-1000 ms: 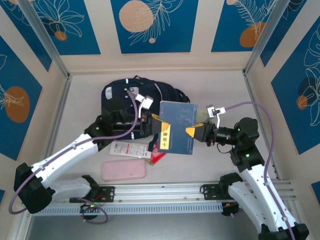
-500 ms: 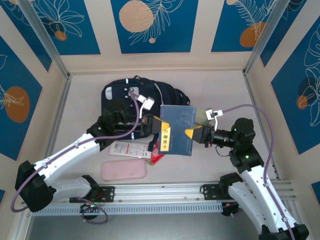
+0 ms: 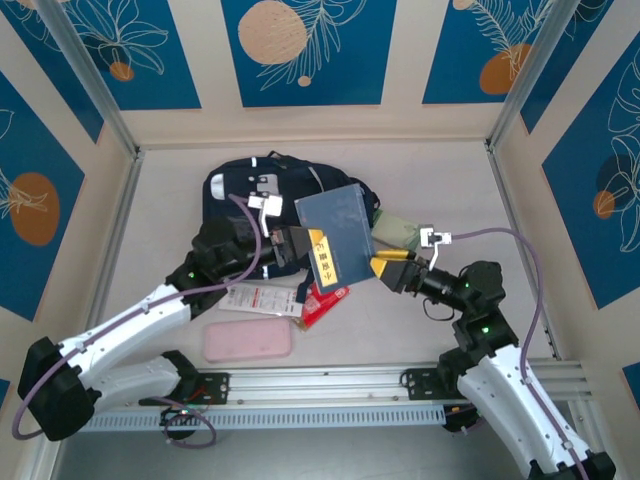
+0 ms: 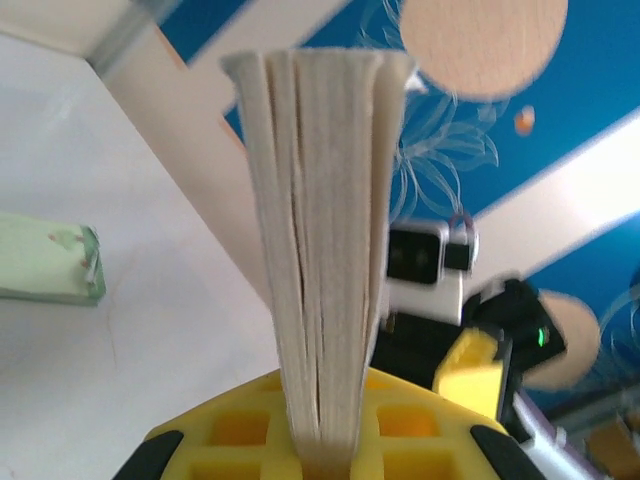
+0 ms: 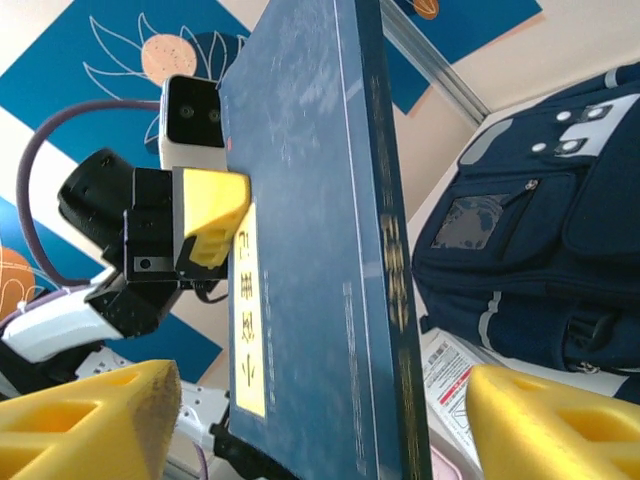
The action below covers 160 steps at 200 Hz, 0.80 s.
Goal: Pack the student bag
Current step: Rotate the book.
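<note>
- From the top view, we see the large navy-blue fabric student bag (image 3: 250, 185) lying near the far edge of the pale surface (image 3: 440, 180), left of centre, its long axis roughly parallel to that edge.
- The left claw (image 3: 310, 243) is clenched on the left edge of a dark blue hardcover book (image 3: 340, 235), which is held just beside the bag's right end. We judge the left arm to be nearer the bag, which lies behind and to the left of its claw.
- The right claw (image 3: 385, 266) sits at the book's right edge, near a pale green block (image 3: 397, 230).
- In the left wrist view, the book's cream page edges (image 4: 320, 230) stand upright, pinched in the left claw (image 4: 325, 440).
- In the right wrist view, the right claw (image 5: 320, 420) is spread wide and grasps nothing. The book (image 5: 310, 250) stands between its fingers (image 5: 90, 420) without touching them.
- The bag (image 5: 540, 220) lies beyond the book, to the right.
- The cover carries a yellow label (image 5: 250, 310) with dark characters, and the spine has gold lettering. The label reads 小窗幽记; we cannot read the spine.
</note>
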Each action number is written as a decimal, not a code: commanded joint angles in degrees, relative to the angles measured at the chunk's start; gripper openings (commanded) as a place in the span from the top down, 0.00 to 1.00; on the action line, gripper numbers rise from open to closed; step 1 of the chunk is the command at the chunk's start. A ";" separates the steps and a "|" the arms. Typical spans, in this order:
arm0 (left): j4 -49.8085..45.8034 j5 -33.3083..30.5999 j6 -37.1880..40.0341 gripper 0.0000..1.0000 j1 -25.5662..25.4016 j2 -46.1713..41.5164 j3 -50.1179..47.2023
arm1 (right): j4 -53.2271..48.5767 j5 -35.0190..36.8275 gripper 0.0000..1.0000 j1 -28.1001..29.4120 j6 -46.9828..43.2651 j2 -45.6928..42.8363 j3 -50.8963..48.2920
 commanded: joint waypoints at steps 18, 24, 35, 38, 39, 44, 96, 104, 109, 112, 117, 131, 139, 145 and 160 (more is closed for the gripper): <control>17.40 -21.19 -10.50 1.00 -0.51 -5.38 -6.33 | 10.60 17.77 0.15 6.86 5.10 1.73 -2.29; 18.13 -22.23 -10.95 1.00 -0.62 -5.51 -6.74 | 11.66 19.74 0.14 7.44 6.83 3.02 -2.33; 17.99 -23.17 -10.95 1.00 -0.85 -5.87 -6.67 | 16.37 21.71 0.13 8.06 10.67 6.17 -2.63; 17.82 -23.34 -10.88 1.00 -0.90 -5.98 -6.57 | 18.02 22.02 0.12 8.23 11.89 7.23 -2.74; 17.71 -23.42 -10.87 1.00 -0.94 -6.00 -6.54 | 18.58 22.09 0.12 8.26 12.24 7.53 -2.80; 17.59 -23.68 -10.84 1.00 -1.00 -6.09 -6.52 | 20.96 22.35 0.12 8.57 14.11 9.37 -2.82; 17.20 -24.39 -11.25 1.00 -1.47 -6.14 -6.25 | 32.33 25.24 0.11 16.82 14.74 22.49 2.40; 17.29 -24.20 -11.52 1.00 -1.43 -5.79 -6.21 | 33.97 26.27 0.13 18.07 14.41 23.92 3.04; 17.17 -24.11 -11.64 1.00 -1.52 -5.71 -6.16 | 34.75 26.82 0.14 18.74 14.20 24.66 3.27; 17.09 -24.08 -11.87 1.00 -1.56 -5.55 -6.04 | 35.13 27.14 0.14 19.17 14.06 25.23 3.53; 17.08 -24.03 -12.04 1.00 -1.61 -5.31 -6.07 | 35.67 27.62 0.15 19.72 13.93 26.07 3.90; 16.28 -23.97 -12.52 1.00 -1.79 -4.86 -5.69 | 37.33 28.46 0.18 20.97 13.91 28.24 4.76; 16.03 -24.11 -12.47 1.00 -1.86 -4.80 -5.64 | 38.52 28.59 0.19 21.66 13.75 29.36 5.23; 15.87 -24.18 -12.52 1.00 -1.86 -4.64 -5.63 | 39.36 28.63 0.20 22.05 13.65 30.07 5.60; 15.21 -24.81 -12.99 1.00 -1.89 -4.65 -5.63 | 40.25 29.04 0.23 22.99 13.62 31.65 6.46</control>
